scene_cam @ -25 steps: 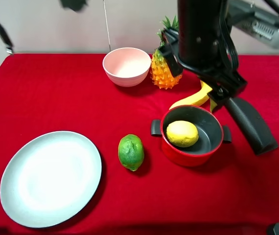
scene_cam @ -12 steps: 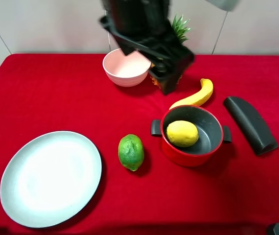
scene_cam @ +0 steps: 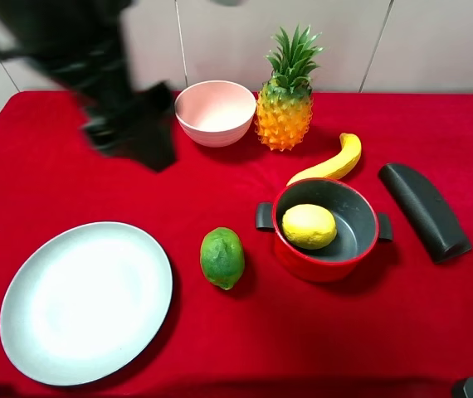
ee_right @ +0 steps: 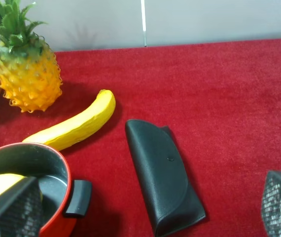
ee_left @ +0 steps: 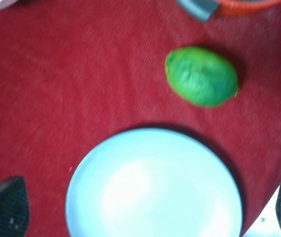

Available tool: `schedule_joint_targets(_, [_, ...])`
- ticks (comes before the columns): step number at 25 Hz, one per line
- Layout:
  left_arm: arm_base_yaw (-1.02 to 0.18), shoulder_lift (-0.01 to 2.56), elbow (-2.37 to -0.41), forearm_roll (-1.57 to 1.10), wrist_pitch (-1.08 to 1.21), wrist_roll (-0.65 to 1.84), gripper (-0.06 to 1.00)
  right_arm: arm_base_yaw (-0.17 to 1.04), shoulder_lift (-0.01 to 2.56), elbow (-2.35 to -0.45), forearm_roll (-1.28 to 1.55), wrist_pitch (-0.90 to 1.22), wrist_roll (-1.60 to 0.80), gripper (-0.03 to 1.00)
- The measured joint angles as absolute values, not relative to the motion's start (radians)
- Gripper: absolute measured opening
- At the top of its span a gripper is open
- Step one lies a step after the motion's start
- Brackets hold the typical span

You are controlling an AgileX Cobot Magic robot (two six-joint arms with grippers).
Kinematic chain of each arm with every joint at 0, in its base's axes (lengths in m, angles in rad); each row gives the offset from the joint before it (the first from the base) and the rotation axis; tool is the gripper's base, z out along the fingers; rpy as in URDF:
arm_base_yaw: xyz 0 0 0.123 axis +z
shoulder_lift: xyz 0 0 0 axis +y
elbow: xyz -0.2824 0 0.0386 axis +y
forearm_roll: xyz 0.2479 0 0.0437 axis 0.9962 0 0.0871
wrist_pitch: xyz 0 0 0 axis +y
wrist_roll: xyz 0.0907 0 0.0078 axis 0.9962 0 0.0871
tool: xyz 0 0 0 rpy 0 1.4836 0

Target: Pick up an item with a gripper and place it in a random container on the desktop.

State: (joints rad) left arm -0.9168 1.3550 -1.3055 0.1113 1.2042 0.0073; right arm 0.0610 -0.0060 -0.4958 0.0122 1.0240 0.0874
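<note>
The yellow lemon (scene_cam: 309, 225) lies inside the red pot (scene_cam: 368, 253) at the centre right of the red cloth desktop (scene_cam: 220, 182). In the right wrist view, part of the lemon (ee_right: 0, 185) shows in the pot (ee_right: 64, 170). My left gripper (ee_left: 145, 207) is open and empty, above the plate. Its arm (scene_cam: 129, 124) is a dark blur at the back left in the high view. My right gripper (ee_right: 148, 207) is open and empty, to the right of the pot. It is out of the high view.
A grey-white plate (scene_cam: 21, 332) lies at the front left, with a green fruit (scene_cam: 221, 257) beside the pot. A pink bowl (scene_cam: 216, 112), a pineapple (scene_cam: 285, 108) and a banana (scene_cam: 332, 164) stand behind. A black case (scene_cam: 423, 211) lies at the right.
The dark arm has swept from above the pot at the right, across the back, to the back left. The lemon and pot have not moved.
</note>
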Motion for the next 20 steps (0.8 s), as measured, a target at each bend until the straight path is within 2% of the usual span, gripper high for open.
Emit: schedule_joint_targets(20, [-0.917,0.552,-0.866,0.132,1.208,-0.058,0.99,0.061,-0.006,-0.496,0.012,1.024,0.087,0.69])
